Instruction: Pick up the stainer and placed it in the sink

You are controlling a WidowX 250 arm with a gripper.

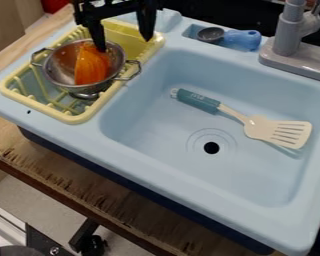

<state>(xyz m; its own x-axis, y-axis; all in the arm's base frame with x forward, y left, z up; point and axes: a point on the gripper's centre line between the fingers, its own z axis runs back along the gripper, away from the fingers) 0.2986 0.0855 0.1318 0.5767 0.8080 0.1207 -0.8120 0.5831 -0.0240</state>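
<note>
Fingers (147, 25) of the gripper (123, 44) are spread wide in the camera view, at 11 o'clock, with nothing held between them. One tip is seen over the bowl of the metal strainer (58, 67), and the other over the edge of the yellow rack (74, 119); how high they are held cannot be told. The strainer is set in the rack, near 10 to 11 o'clock, with an orange thing (92, 65) inside. Its loop handles are placed at about 9 and 3 o'clock on its rim. It should be light but stiff, smooth and a bit slippery, and not easily broken. The rim near its 3 o'clock handle (132, 71) could be pinched best. If it is tipped, the orange thing might be spilled. In the sink (183, 187), a spatula (276, 132) is laid at 3 o'clock, so room toward 9 o'clock could be used.
</note>
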